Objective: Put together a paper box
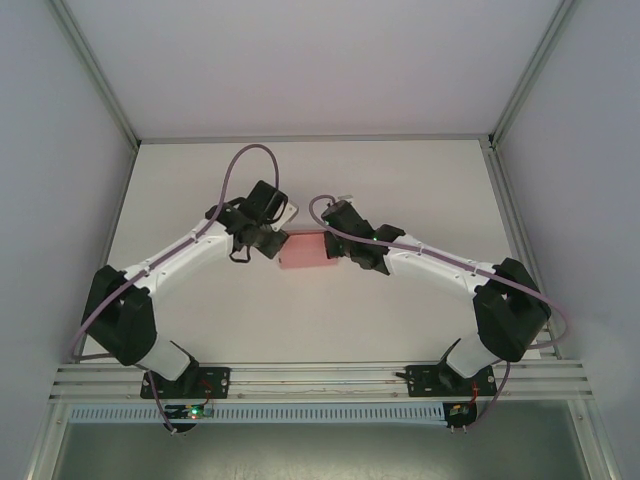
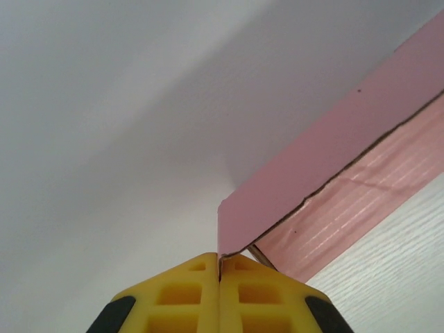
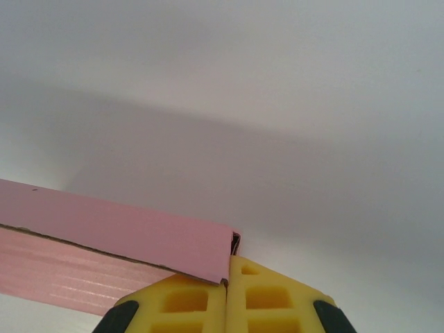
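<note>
Operator: State of the left gripper [image 2: 220, 267]?
Technician: Jaws pressed together, clamped on one corner of the paper box [image 2: 326, 166].
Operator: And the right gripper [image 3: 227, 272]?
Technician: Jaws together, pinching the edge at the box's opposite end.
Operator: Where is the box?
Technician: At the middle of the table [image 1: 300, 320], spanning the gap between both grippers. Whether it rests on the surface or is raised cannot be told. Beyond it, the white surface runs to the back wall [image 1: 300, 70].

Left arm [image 1: 190, 250], right arm [image 1: 440, 265] angled inward — left hand [image 2: 220, 267], right hand [image 3: 227, 267] pinched shut
</note>
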Available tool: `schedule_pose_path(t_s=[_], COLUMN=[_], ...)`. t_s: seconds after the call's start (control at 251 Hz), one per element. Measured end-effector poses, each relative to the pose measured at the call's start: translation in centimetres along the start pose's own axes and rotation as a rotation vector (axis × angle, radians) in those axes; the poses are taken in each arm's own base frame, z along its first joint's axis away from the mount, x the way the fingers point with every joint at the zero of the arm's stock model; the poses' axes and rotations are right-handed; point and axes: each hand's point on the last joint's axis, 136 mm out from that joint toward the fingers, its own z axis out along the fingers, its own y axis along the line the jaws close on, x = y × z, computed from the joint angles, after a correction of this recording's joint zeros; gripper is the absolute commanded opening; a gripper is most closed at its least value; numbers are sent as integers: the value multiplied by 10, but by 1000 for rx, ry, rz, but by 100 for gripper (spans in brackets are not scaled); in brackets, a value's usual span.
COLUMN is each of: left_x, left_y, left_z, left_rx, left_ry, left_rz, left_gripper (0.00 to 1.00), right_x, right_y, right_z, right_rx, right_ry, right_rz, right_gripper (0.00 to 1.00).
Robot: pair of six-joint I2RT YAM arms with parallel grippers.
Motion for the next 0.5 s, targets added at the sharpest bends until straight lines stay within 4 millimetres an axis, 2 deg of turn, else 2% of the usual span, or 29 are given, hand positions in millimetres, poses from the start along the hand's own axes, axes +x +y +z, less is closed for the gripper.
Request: schedule_pose_path(t_s=[0.184, 0.499], left_x=[-18, -24], left_y=[-2, 1], left_z=[3, 3], left_rx=[19, 157], left_ry=[-1, 26], left_rz=[-146, -464], left_gripper=[0, 0], right_x=[-1, -1], right_y=[-9, -10], right_z=[7, 4], right_rx=[91, 158], right_ry=[-19, -50], right_rz=[10, -14], right_gripper=[0, 0])
